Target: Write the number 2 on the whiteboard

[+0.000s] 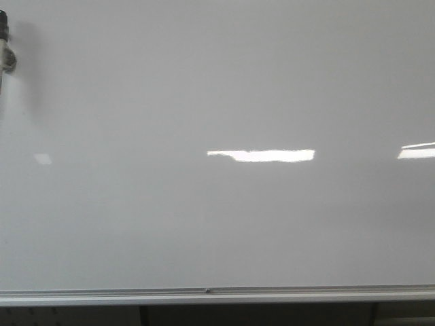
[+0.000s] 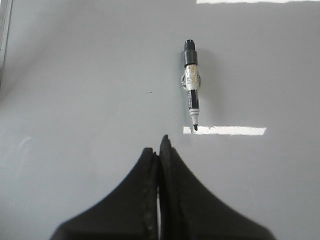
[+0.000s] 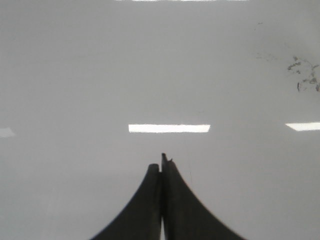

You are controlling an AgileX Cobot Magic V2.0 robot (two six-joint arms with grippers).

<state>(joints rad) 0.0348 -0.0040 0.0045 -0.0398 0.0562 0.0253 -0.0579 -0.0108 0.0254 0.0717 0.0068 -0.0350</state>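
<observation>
Though it fills every view, the board carries little, and the lines below run from the biggest thing to the smallest.

Board: a very large glossy pale grey-white whiteboard (image 1: 217,88), flat behind both grippers, with bright rectangular light reflections across it.
Rail: a silver metal rail (image 1: 204,295) runs along the board's lower edge in the front view.
Left gripper: the black, tapering left gripper (image 2: 160,150) has its jaws pressed together, with only a hairline seam between them; they hold nothing and touch nothing that can be seen.
Right gripper: the black, tapering right gripper (image 3: 161,162) likewise has its jaws closed flat against each other and is empty.
Marker: a black-and-white whiteboard marker (image 2: 191,85) with a black cap end and a dark tip sits against the board, beyond the left jaws and a little to one side of their tips, clearly apart from them. Its tip points back toward the jaws.
Smudges: faint dark grey smears (image 3: 304,74) mark the board well beyond the right jaws and far off to one side.
Number 2: no drawn digit can be made out on the board in any view.
</observation>
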